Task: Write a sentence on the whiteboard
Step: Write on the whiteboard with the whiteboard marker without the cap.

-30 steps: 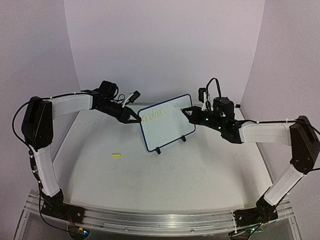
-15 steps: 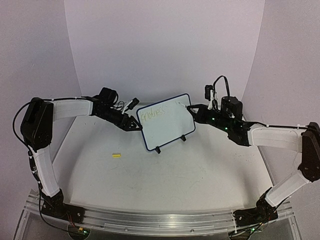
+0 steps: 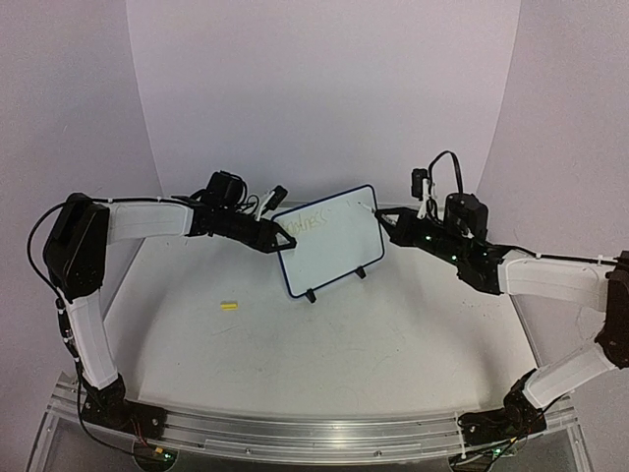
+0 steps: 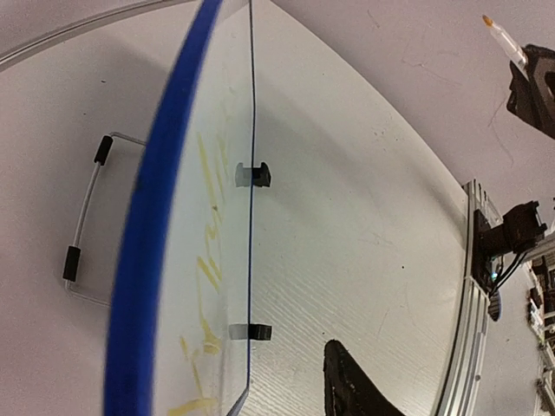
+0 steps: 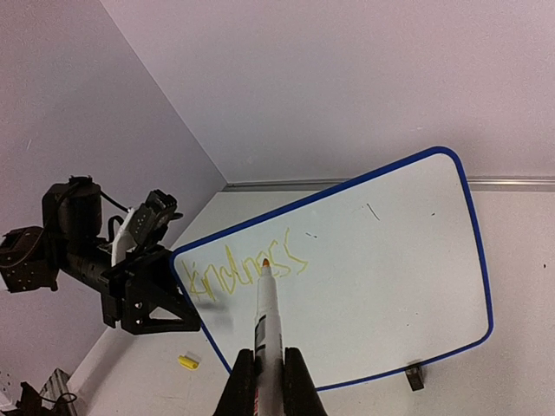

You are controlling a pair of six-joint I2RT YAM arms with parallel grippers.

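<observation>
The whiteboard [image 3: 332, 246] stands tilted on its feet at the middle back, with a dark blue rim. A yellow word, "kindness" [image 5: 247, 267], runs along the top left of the whiteboard as the sentence's only visible line. My right gripper [image 5: 267, 357] is shut on a white marker [image 5: 268, 316]. In the left wrist view the marker's orange tip [image 4: 490, 19] hangs in the air, off the whiteboard's face. My left gripper [image 3: 282, 240] is at the whiteboard's upper left edge. Its one visible finger [image 4: 351, 381] stands apart from the front face, so the jaws are open.
A small yellow cap [image 3: 229, 306] lies on the table left of the whiteboard. Two black clip feet [image 3: 311, 295] and a wire stand [image 4: 85, 217] prop the whiteboard. Purple walls close the back and sides. An aluminium rail [image 3: 314, 433] runs along the near edge.
My left gripper has moved right onto the whiteboard's left edge and its jaws have opened. My right gripper has drawn the marker back to the right, away from the writing.
</observation>
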